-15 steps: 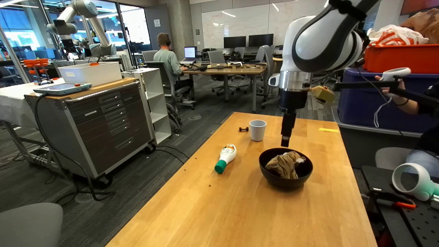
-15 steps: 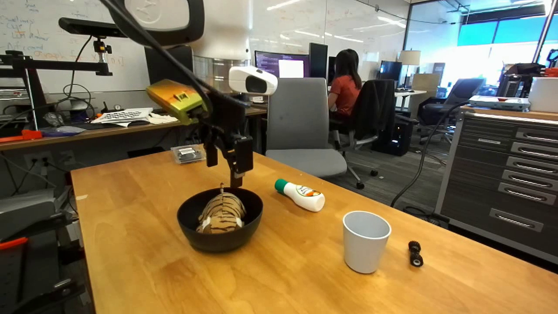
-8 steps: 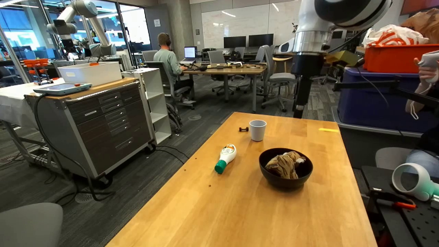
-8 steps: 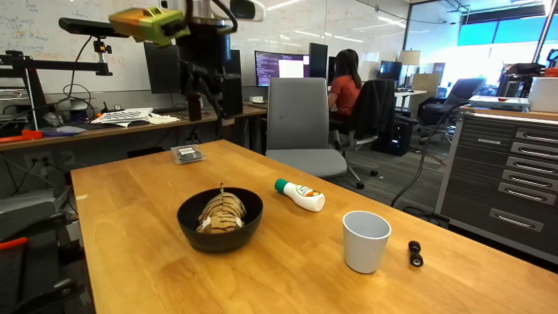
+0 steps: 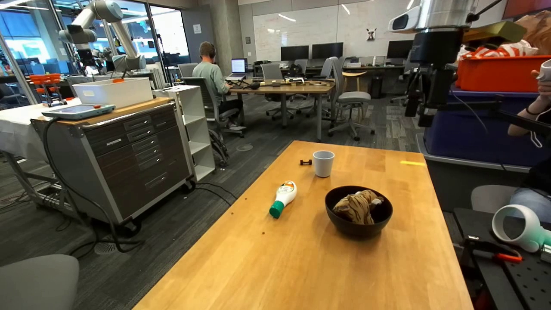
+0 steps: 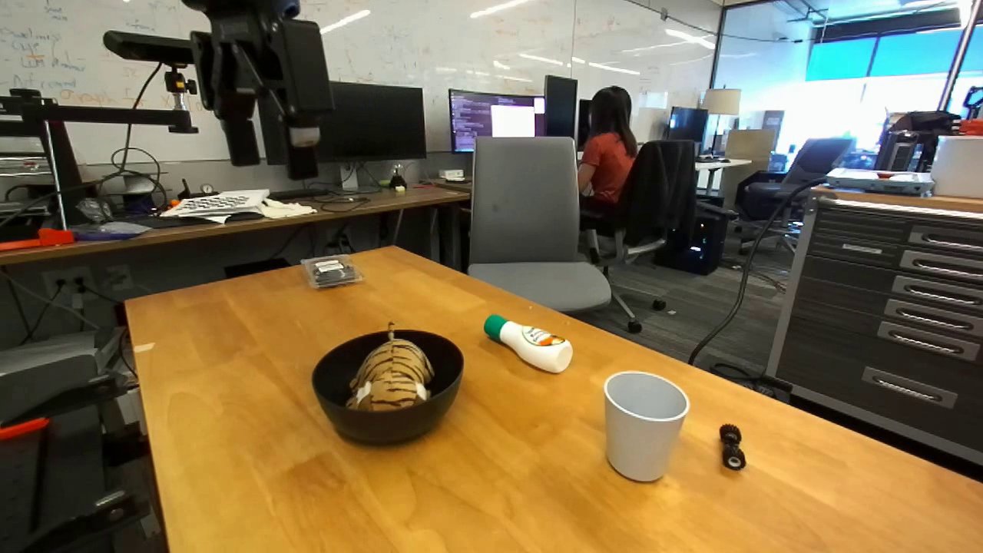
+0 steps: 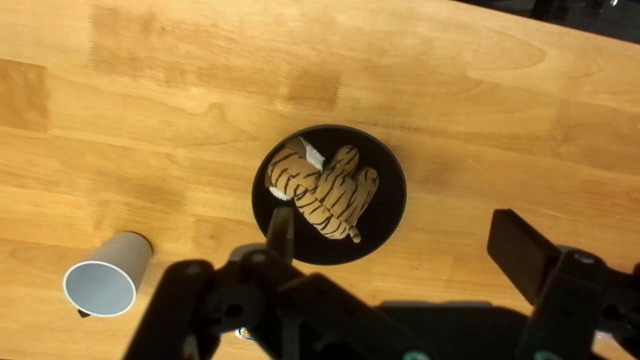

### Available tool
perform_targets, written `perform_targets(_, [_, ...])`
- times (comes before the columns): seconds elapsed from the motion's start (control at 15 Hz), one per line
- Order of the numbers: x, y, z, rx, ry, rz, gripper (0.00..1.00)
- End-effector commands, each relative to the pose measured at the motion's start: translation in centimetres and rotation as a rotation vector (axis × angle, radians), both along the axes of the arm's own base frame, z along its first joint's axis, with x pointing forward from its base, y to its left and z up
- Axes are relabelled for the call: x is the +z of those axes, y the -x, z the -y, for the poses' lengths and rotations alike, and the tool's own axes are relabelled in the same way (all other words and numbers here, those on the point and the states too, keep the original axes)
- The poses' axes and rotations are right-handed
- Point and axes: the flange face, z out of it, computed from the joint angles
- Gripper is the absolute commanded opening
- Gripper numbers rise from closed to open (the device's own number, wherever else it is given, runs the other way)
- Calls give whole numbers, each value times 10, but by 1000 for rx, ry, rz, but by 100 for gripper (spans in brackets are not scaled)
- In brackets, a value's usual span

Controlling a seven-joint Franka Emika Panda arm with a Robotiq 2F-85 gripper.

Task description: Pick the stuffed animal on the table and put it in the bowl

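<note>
While the striped stuffed animal [image 7: 337,195] lies inside the black bowl [image 7: 386,200] on the table [image 6: 522,468], we see the gripper [image 6: 273,161] hanging high and well apart from them, pointing downward and spread wide, with the arm's silver wrist [image 5: 445,15] just above it.

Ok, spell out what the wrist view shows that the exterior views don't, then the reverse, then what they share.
Only the wrist view: an overhead look into the bowl, with two stubby limbs of the stuffed animal plainly side by side.

Only the exterior views: a drawer cabinet, a whiteboard and the green cap of the white bottle, of which the wrist view gives perhaps a scrap of label.

Shared: the stuffed animal lying in the bowl, the cup, the table and the open gripper.
</note>
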Motion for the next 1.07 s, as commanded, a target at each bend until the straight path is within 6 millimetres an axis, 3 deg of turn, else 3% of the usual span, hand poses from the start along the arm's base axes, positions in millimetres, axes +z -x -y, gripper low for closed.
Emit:
perform_targets(0.0, [4, 5, -2, 5, 8, -3, 100])
perform_targets(1.0, [7, 13, -5, 12, 16, -1, 100])
